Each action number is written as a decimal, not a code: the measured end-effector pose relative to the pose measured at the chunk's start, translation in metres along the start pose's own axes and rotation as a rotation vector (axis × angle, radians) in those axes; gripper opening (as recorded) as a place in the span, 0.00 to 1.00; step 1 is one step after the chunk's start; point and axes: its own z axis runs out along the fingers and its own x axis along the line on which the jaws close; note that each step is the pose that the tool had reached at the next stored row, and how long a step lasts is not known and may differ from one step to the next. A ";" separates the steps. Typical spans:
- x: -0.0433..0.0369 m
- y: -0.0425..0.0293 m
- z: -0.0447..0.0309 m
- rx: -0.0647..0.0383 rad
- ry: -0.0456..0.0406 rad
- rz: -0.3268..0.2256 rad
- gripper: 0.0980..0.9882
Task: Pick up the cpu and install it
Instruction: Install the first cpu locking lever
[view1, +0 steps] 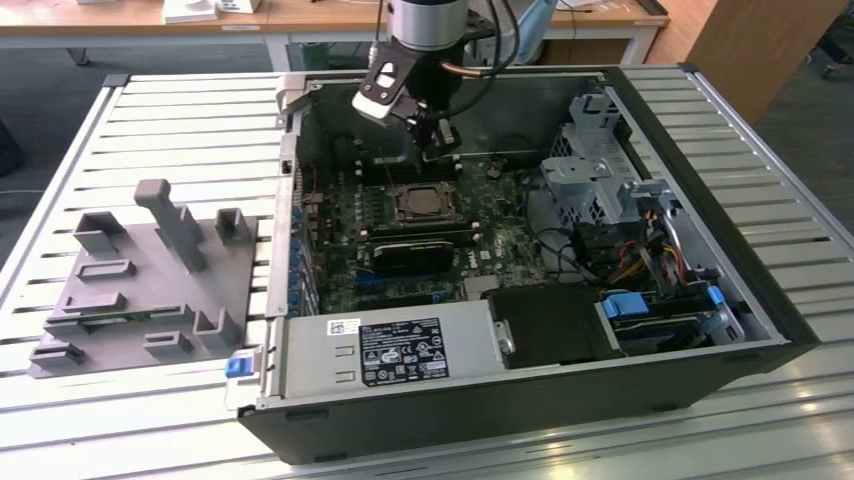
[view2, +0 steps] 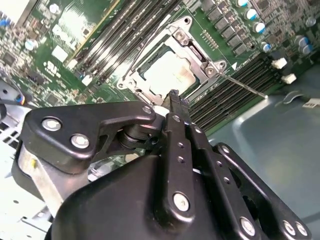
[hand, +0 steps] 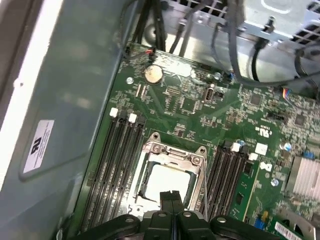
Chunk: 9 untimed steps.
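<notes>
The end effector (view1: 437, 148) hangs inside the open computer case (view1: 721, 240), its two black fingers pressed together with nothing between them; in the second wrist view the fingertips (view2: 174, 96) meet in a single narrow edge, and in the first wrist view the end effector (hand: 172, 196) shows the same closed seam.

Just below and ahead of those tips sits the cpu (view2: 167, 74), a pale square lying flat in its socket on the green motherboard (hand: 190, 100). The metal socket frame (hand: 172, 152) surrounds it on all sides. In the first wrist view the cpu (hand: 167, 182) lies right beyond the closed tips; whether they touch it cannot be told. In the exterior view the cpu (view1: 424, 203) is a little nearer the camera than the end effector, which stands above the board's far part.

Dark memory slots (hand: 117, 155) run along both sides of the socket. A round coin battery (hand: 153, 74) sits further out on the board.

Beyond the case, toward the exterior view's left, a grey plastic fixture tray (view1: 140, 280) rests on the slatted metal worktop (view1: 174, 120).
</notes>
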 end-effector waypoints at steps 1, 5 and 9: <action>0.0000 0.0000 0.0000 -0.001 0.0007 -0.019 0.01; 0.0000 0.0000 0.0002 -0.003 0.0031 -0.087 0.01; 0.0000 0.0000 0.0006 -0.005 0.0057 -0.161 0.01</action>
